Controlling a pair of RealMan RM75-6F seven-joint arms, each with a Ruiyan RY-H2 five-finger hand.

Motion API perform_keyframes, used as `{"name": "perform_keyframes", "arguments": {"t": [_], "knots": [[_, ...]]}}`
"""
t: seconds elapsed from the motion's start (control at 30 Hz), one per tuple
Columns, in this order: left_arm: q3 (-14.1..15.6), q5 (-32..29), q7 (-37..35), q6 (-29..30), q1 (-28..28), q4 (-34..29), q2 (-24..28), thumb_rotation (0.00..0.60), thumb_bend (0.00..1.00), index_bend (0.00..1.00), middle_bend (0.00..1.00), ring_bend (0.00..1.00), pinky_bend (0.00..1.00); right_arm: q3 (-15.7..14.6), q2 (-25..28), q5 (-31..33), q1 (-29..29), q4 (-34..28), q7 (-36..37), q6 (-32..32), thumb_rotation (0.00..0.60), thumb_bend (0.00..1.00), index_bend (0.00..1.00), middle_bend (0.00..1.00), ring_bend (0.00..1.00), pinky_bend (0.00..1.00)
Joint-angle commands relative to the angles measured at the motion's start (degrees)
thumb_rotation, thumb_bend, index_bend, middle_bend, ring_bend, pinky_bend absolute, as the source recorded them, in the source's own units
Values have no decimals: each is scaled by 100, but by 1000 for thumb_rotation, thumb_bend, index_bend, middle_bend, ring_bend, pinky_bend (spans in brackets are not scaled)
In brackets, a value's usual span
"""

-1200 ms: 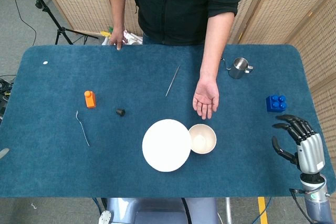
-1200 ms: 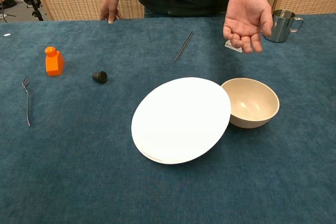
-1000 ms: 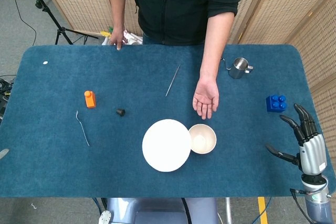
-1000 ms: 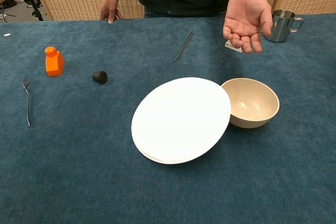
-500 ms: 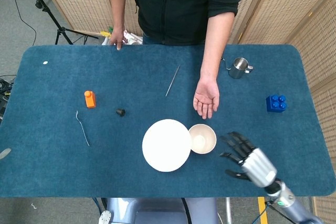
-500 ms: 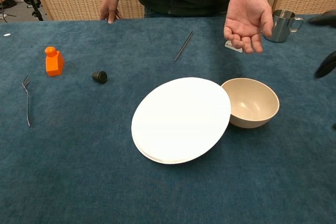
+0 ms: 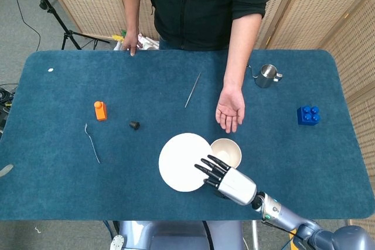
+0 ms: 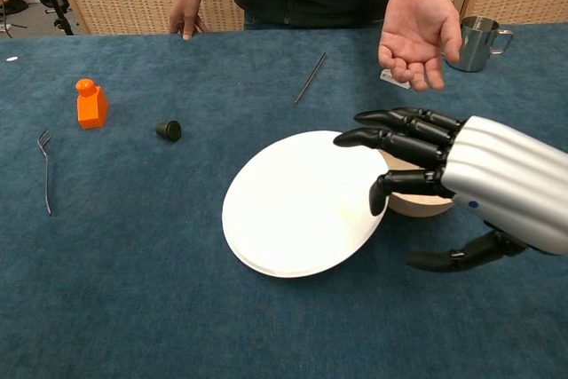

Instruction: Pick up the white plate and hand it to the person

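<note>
The white plate (image 7: 183, 161) (image 8: 297, 204) lies on the blue table, its right edge propped on the rim of a beige bowl (image 7: 229, 150) (image 8: 415, 202). My right hand (image 7: 225, 180) (image 8: 453, 177) hovers open over the plate's right edge and the bowl, fingers spread and pointing left, holding nothing. The person's open palm (image 7: 229, 109) (image 8: 417, 35) waits, facing up, just beyond the bowl. My left hand is out of both views.
An orange bottle (image 7: 100, 110), a small black cap (image 7: 134, 125) and a fork (image 7: 92, 143) lie to the left. A metal rod (image 7: 192, 90) lies behind the plate. A steel cup (image 7: 268, 75) and a blue brick (image 7: 308, 115) stand at the right.
My right hand has swept from the table's right edge leftward to above the plate's right rim and the bowl. Plate, bowl and the person's hand have not moved.
</note>
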Motion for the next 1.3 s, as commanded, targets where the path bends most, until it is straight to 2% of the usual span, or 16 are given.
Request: {"name": "perform_keyframes", "arguments": {"t": [0.03, 0.67, 0.87, 1.13, 1.3], "knots": [[1, -1, -11, -23, -9, 11, 2, 600, 0, 0, 0, 0, 0, 31, -112, 99, 100, 64, -203, -214, 600, 330, 437, 118, 0, 105], [-4, -9, -26, -54, -22, 24, -4, 600, 0, 0, 0, 0, 0, -59, -434, 317, 270, 248, -340, -542, 600, 376, 455, 121, 0, 105], [-2, 27, -56, -1, -11, 50, -19, 600, 0, 0, 0, 0, 0, -34, -585, 442, 327, 279, -298, -702, 600, 410, 488, 121, 0, 105], [-8, -10, -111, -73, -33, 89, -15, 600, 0, 0, 0, 0, 0, -55, -772, 582, 403, 411, -213, -856, 600, 517, 526, 121, 0, 105], [-11, -20, -105, -86, -38, 88, -14, 600, 0, 0, 0, 0, 0, -77, -824, 618, 406, 453, -162, -826, 600, 502, 586, 125, 0, 105]]}}
